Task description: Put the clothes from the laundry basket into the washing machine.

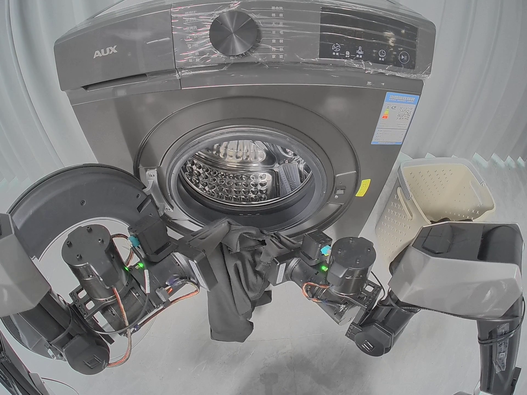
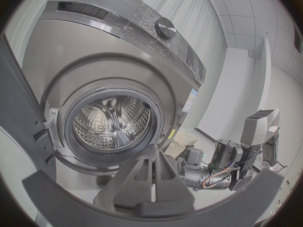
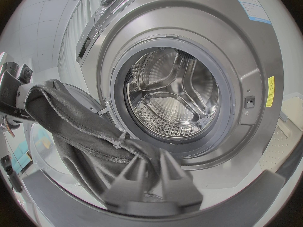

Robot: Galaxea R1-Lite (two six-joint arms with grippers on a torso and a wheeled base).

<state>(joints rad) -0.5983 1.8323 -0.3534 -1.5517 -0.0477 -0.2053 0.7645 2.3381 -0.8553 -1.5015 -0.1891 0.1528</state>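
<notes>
Item: dark garment [image 1: 233, 281], one piece, held off the floor [image 1: 296, 352] before the washer [image 1: 110, 122]. Holders: left gripper [image 1: 202, 254] and right gripper [image 1: 270, 258], each with jaws clamped on the garment's upper edge; in the left wrist view the jaws stand together with cloth at their tips, and in the right wrist view cloth is bunched between the jaws. Lie of the garment: the gripped edge runs side to side between the two grippers, level with the lower lip of the washer's opening; the rest hangs straight down in a loose fold toward the floor, not seen to reach it. Governing relation: the drum [image 1: 241, 176] lies ahead of and above both pairs of jaws, centred between them, so neither arm is plainly nearer; the held edge is crosswise to the way in. Judgement: the edge needs lifting over the lip and carrying forward, and the hanging part is likely to drag on the lip and stay outside unless fed in after. Door [image 1: 77, 193]: swung fully open at the washer's left, beside the left arm. Basket [image 1: 439, 193]: on the floor at the washer's right, well apart from the garment; its contents cannot be made out.
</notes>
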